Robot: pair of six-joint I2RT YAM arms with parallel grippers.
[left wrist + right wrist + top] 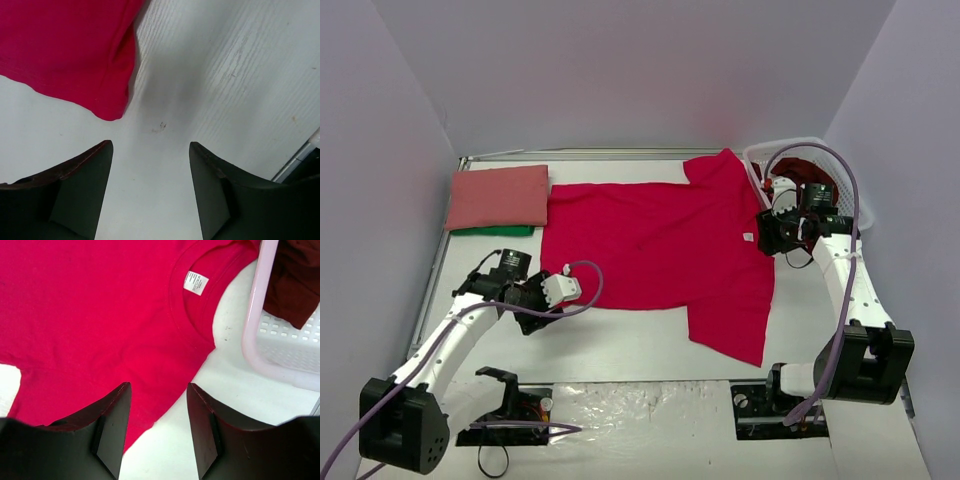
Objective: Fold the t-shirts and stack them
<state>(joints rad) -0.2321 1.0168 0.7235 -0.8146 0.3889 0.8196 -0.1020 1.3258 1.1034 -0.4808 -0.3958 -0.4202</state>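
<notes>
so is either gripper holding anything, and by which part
Nothing is held. The left gripper is open over bare table, short of a hem corner of the crimson t-shirt; the right gripper is open over its shoulder, near the collar.

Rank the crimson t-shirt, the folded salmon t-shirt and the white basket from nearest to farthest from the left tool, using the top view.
1. Crimson t-shirt, spread just right of the left tool.
2. Folded salmon t-shirt, back left.
3. White basket, back right.
</notes>
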